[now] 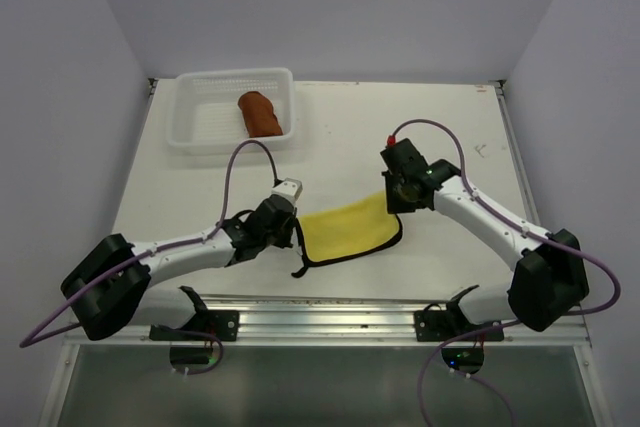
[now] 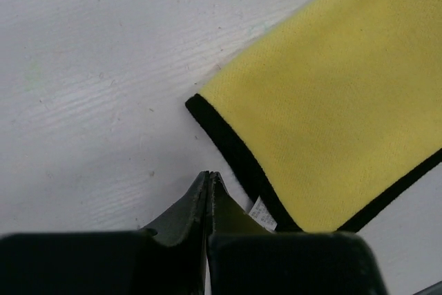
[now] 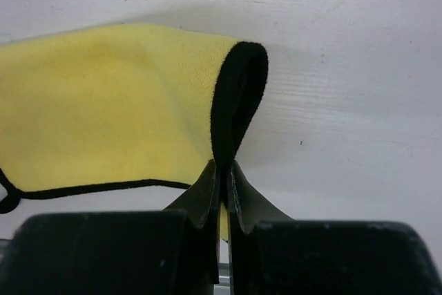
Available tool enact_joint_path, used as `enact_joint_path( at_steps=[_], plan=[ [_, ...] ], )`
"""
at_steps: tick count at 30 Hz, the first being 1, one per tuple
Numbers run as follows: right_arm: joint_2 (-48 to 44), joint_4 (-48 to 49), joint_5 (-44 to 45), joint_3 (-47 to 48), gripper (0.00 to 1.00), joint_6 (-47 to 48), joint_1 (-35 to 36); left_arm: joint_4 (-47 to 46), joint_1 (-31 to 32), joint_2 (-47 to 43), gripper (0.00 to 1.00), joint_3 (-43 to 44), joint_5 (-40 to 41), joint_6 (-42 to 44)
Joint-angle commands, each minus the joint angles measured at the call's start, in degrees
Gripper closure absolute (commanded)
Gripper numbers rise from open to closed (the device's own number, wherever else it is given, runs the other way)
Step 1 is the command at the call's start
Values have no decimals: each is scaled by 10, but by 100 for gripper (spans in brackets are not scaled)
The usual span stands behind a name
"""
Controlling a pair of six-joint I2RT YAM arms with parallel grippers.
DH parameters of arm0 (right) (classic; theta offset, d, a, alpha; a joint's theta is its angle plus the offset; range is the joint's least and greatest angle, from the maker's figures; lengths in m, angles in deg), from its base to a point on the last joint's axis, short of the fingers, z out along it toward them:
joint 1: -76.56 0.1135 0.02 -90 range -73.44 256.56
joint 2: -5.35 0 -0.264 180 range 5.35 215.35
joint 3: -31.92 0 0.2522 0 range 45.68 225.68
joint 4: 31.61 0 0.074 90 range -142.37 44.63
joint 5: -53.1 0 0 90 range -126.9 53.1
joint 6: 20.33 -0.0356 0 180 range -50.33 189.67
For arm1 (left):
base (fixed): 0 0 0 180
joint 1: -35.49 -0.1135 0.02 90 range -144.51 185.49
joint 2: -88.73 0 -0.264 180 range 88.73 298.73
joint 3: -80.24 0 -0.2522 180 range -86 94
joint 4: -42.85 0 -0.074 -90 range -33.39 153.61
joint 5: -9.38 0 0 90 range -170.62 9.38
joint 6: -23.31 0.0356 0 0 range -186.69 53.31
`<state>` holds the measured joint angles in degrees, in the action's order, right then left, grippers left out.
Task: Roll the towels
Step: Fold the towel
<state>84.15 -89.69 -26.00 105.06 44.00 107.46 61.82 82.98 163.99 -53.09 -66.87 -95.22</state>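
At the far left corner of the tabletop (image 1: 450,137) stands a white mesh basket (image 1: 236,76), and inside it, toward its right side, lies the rust-brown towel (image 1: 261,113), already rolled into a short bundle. It is well apart from both arms.

Nearer the front, the left fingers (image 2: 209,181) are clenched, their tips pressed flat against each other. The left wrist view shows no cloth between them. They sit low over the tabletop, just beside the left edge of the yellow towel (image 1: 345,230). The towel's dark hem (image 2: 228,146) runs down past the right-hand finger, and a small white label (image 2: 260,213) peeks out there (whether the finger actually touches the cloth cannot be told).

The yellow towel lies spread between the two arms, mostly flat on the tabletop. A loose loop of its hem trails off the near left corner.

On the right, the right fingers (image 3: 224,170) are grasping the yellow towel by its right edge. The dark hem is pinched between them and stands up in a folded loop above the tips, so that edge is raised off the tabletop while the rest of the cloth sags away to the left.
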Motion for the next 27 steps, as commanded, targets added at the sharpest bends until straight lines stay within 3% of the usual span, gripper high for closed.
enact_joint_path(
  at_steps=[1, 11, 17, 27],
  plan=[
    [11, 12, -17, 29, 100, 2, 27, -35, -4, -22, 100, -32, -7, -10],
    [88, 35, -46, 86, 100, -40, 130, -85, -3, -19, 100, -80, -39, -28],
    [129, 85, -104, 104, 100, -77, 154, -111, -3, -22, 100, -90, -60, -35],
    [209, 125, -127, 135, 100, -101, 189, -127, -4, -42, 100, -100, -70, -41]
  ],
)
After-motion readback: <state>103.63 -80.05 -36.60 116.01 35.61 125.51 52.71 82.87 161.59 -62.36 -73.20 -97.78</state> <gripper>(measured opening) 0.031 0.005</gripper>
